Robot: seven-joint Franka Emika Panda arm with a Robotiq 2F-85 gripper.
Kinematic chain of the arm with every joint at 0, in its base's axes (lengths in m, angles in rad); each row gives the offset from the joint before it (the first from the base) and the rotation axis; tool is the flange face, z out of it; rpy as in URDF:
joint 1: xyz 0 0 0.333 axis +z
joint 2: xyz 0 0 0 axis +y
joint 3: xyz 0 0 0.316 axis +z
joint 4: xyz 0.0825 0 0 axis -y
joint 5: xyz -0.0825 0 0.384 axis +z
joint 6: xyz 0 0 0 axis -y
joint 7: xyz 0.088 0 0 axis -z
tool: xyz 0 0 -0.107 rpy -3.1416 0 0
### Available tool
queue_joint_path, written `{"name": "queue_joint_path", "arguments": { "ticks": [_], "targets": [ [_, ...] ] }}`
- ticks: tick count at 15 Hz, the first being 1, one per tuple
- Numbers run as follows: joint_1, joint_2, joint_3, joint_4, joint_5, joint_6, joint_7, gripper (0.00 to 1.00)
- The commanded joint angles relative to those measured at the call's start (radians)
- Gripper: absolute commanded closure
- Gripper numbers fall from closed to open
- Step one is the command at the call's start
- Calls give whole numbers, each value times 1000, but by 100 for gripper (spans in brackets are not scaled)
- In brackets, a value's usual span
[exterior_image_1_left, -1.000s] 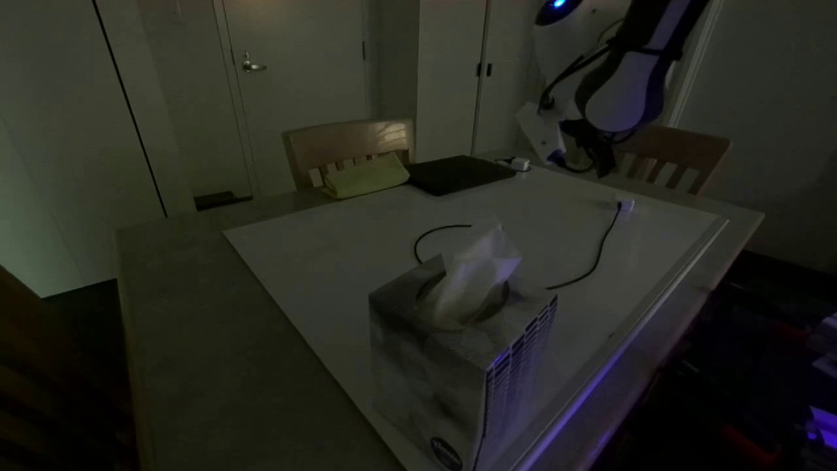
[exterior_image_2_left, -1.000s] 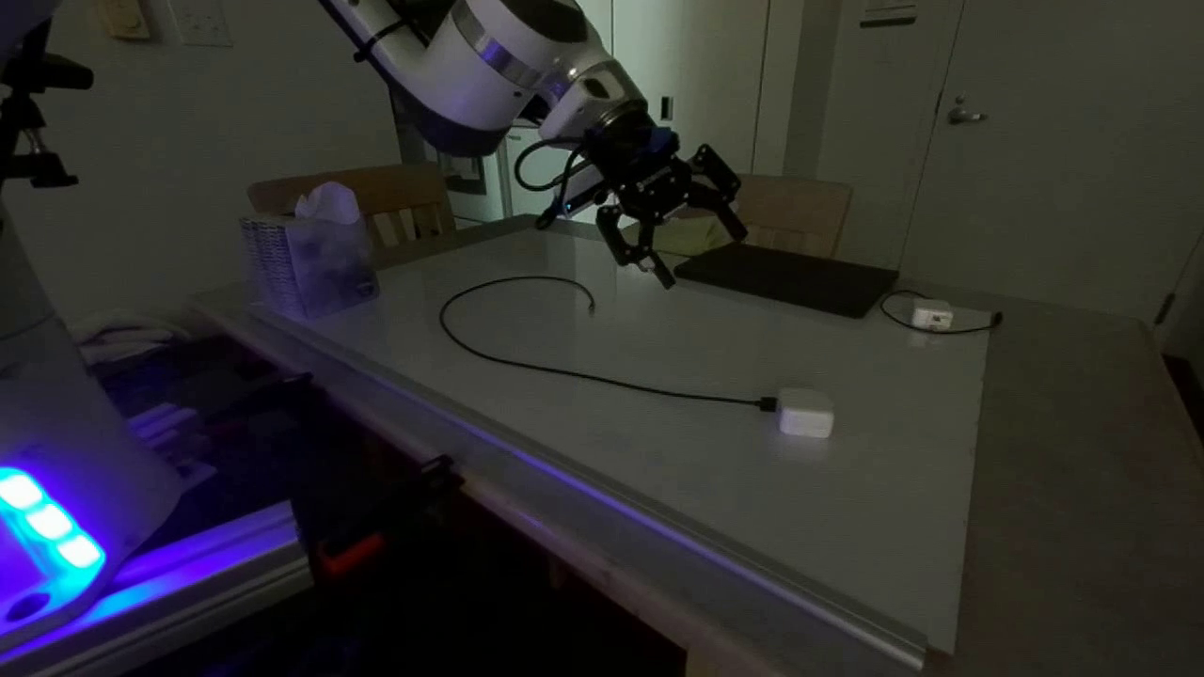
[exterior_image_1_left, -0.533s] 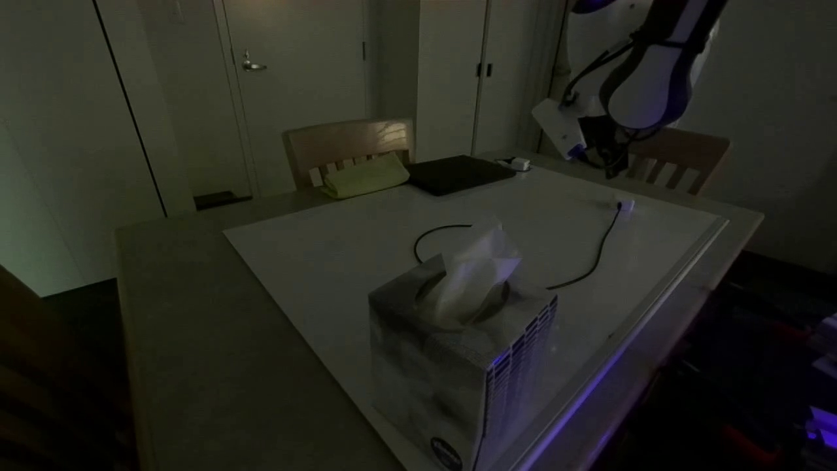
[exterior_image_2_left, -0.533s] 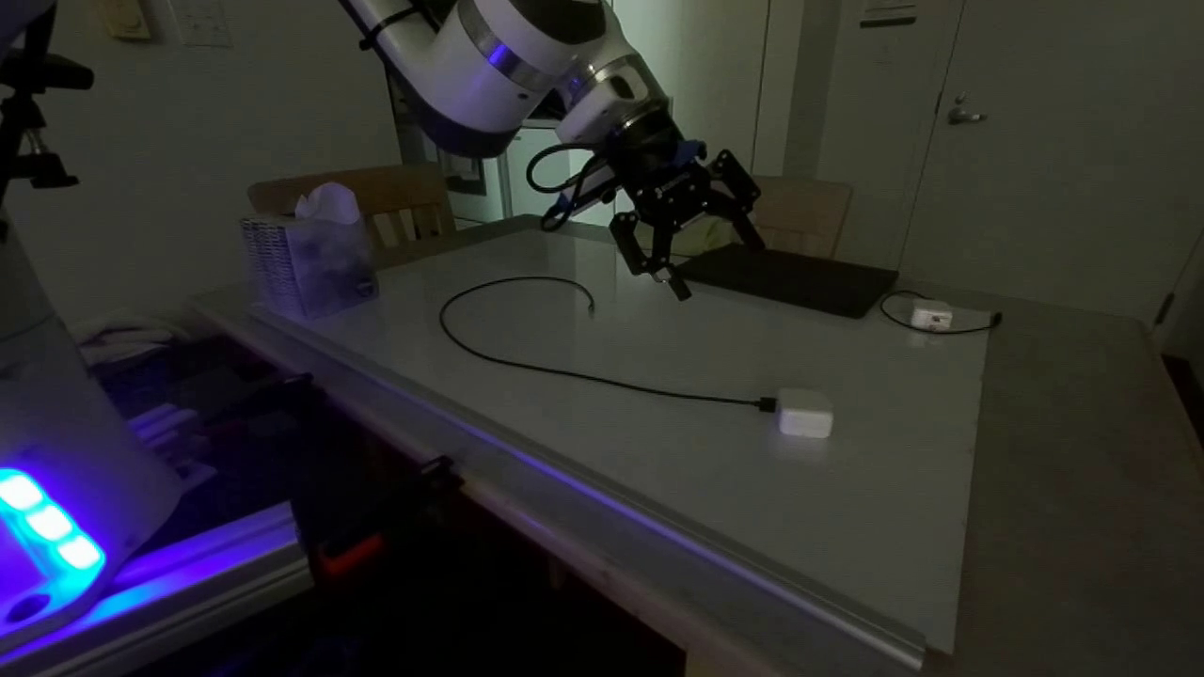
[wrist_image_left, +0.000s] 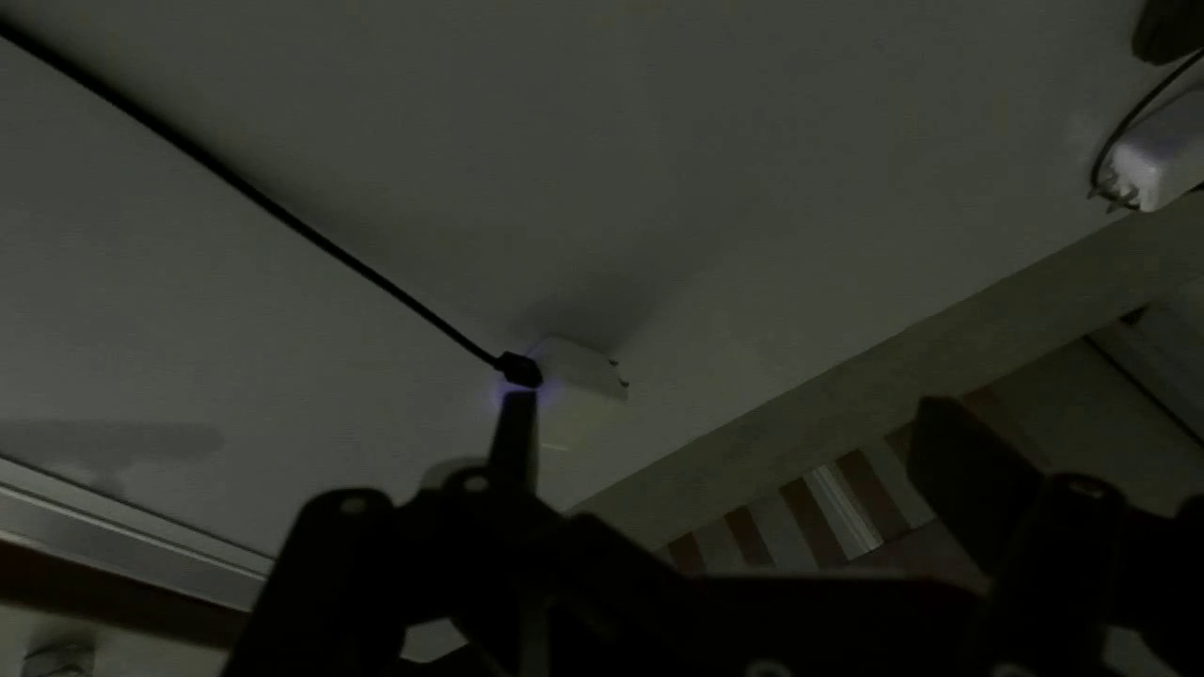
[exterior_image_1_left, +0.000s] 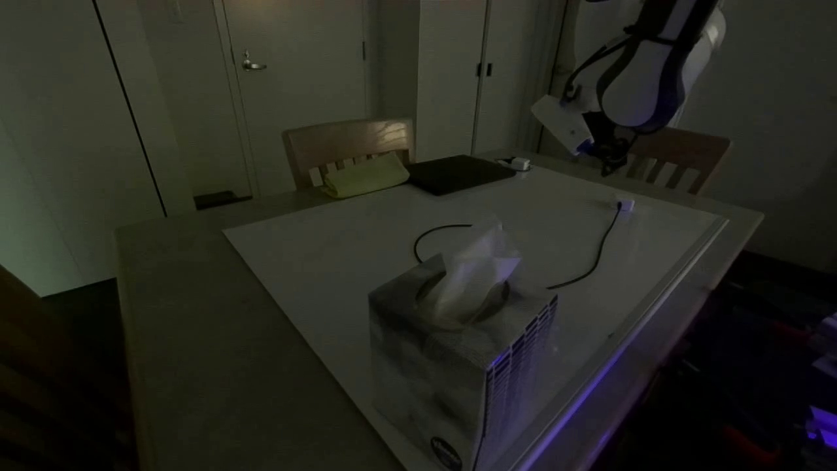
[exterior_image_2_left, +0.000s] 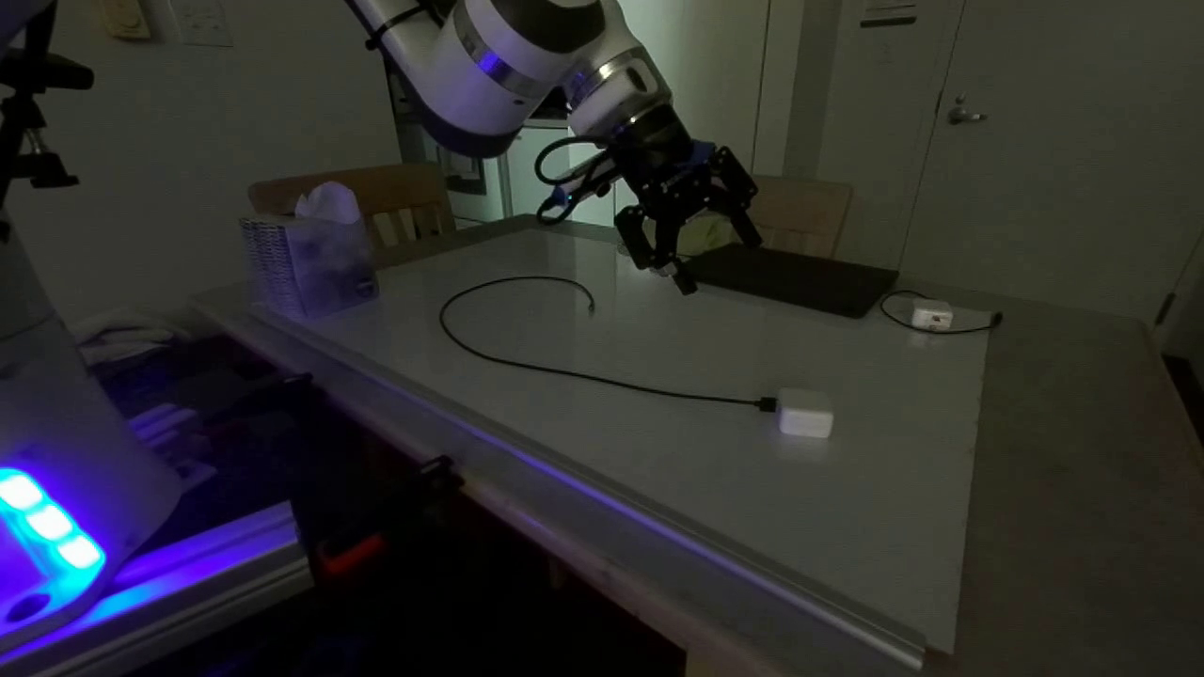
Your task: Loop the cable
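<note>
- Your fingers (exterior_image_2_left: pixel 747 228) are released and spread wide with nothing between them, poised in the air over the counter (exterior_image_2_left: pixel 1082 489) and apart from the cable (wrist_image_left: pixel 264 202).
- Cable, position: it lies slack on the white board (exterior_image_2_left: pixel 875 527) that covers most of the counter. Its white plug (exterior_image_2_left: pixel 805 414) sits toward the counter's end edge farther from the tissue box (exterior_image_2_left: pixel 310 268); from there the cable runs toward the tissue-box end, bends away from the edge by the robot base (exterior_image_2_left: pixel 80 442), and turns its loose tip (exterior_image_2_left: pixel 592 307) back toward the plug's end. In an exterior view the tissue box (exterior_image_1_left: pixel 451 373) hides a stretch of the bend.
- Done: by appearances, nothing of the loop itself. You see a single broad hook; no strand crosses another, and plug and tip lie well apart.
- Left, as judged from this layout: you would have to come down to the cable, grip it, carry the free part round until it crosses or circles back on itself, lay it down and let go.
- Probably no part of the work: the dark pad (exterior_image_2_left: pixel 790 279) by the counter's edge opposite the robot base, and the second plug (exterior_image_2_left: pixel 931 315) just beside its corner.
</note>
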Motion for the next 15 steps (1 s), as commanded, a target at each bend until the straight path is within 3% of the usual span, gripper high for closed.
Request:
{"name": "queue_joint_path", "arguments": {
  "ticks": [1,7,15],
  "targets": [
    [-57,-96,17,-49,52,61,-182,0],
    [-82,-172,5,-85,148,5,-370,0],
    [-88,-164,-25,-83,129,-30,-617,0]
  ]
}}
